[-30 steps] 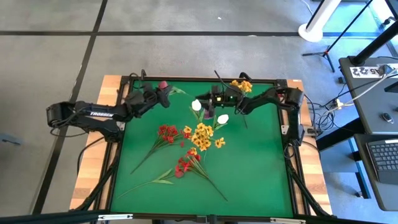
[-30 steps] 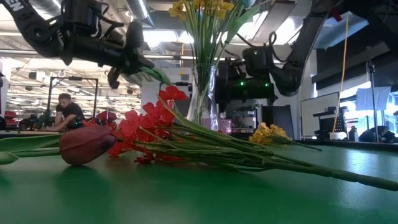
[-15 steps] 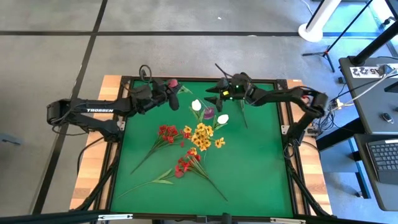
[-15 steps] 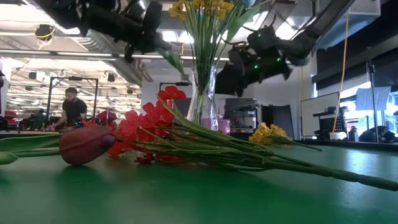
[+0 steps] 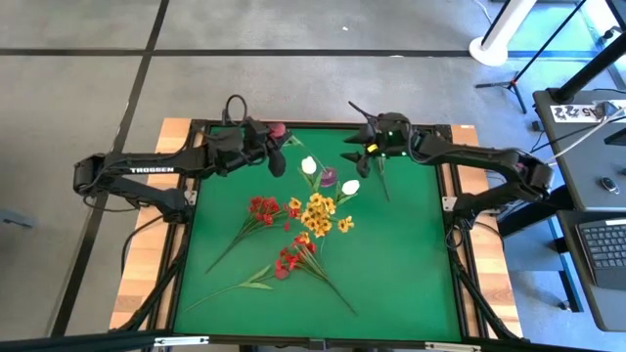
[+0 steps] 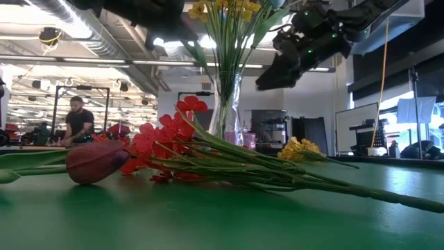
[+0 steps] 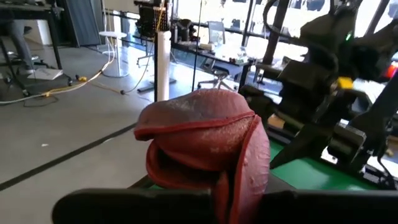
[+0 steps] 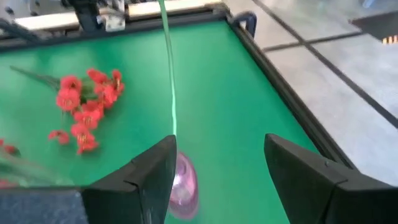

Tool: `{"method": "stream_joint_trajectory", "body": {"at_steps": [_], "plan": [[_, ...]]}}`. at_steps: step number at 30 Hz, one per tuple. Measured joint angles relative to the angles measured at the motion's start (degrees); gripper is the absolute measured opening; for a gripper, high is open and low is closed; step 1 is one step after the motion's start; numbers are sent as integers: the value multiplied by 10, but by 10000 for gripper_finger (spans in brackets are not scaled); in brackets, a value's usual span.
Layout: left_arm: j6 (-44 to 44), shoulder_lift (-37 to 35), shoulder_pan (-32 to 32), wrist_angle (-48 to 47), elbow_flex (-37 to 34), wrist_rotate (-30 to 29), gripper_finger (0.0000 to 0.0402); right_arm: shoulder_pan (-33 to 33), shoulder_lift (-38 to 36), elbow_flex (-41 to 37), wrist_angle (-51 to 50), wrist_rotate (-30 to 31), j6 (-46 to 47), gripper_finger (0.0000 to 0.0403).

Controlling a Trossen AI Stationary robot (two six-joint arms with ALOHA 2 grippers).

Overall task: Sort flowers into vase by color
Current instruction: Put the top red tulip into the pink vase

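A: I'm driving from the remote desk. My left gripper is pinched on a dark red tulip-like artificial bud and hangs at about eleven o'clock on the green felt table mat, near the far edge. My right gripper stands spread with nothing between its fingers, at about one o'clock.

B: And the rest of the flowers?

A: Red blossom sprays lie loose around the mat's centre, yellow-orange blossom clusters stand in the vase there, white tulip-like buds just toward twelve from them. The clear glass vase, already holding yellow blooms on green stems, shows in the low view.

B: What worries you?

A: I judge the bud could slip or swing, since the grip looks close to the head and the long stem trails free. The two arms are also near each other at the far edge, so a careless reach toward the vase could knock it over or clash the arms.

B: Any lettering?

A: "TROSSEN" in white on the left arm. The white tag at three o'clock, off the table, I can't make out
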Motion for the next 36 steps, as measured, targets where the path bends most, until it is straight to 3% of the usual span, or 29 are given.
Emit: {"method": "stream_joint_trajectory", "body": {"at_steps": [5,12,18,24,36], "plan": [[14,0,-1,-19,0,3,2,0,-16,-1,-57,1,-7,241],[38,0,-1,-24,0,4,2,1,-16,-43,-47,-1,-7,241],[44,0,0,-23,0,0,2,36,-16,-124,59,-30,-5,241],[46,0,0,-23,0,-2,2,96,-15,-189,195,-16,-4,241],[59,0,18,-58,0,-15,2,132,74,-197,266,25,25,241]]}}
